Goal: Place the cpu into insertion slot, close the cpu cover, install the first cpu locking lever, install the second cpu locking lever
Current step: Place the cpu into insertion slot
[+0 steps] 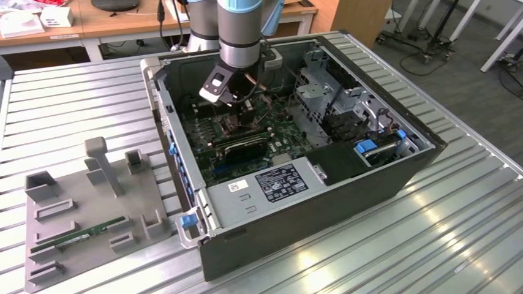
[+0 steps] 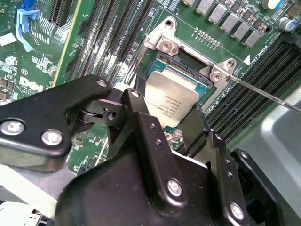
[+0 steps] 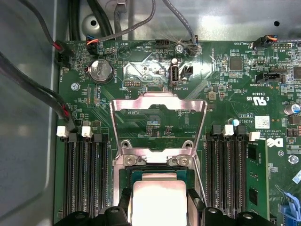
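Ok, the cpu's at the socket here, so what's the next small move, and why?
Probably a short, straight lowering of the chip. The gripper holds the cpu by its edges just over the socket, seemingly not yet seated. The cpu cover lies flipped back, leaving the socket open.

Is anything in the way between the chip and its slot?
Nothing visible is. The cpu, between the fingers, is right over the open socket, and the cpu cover is flipped back clear of it.
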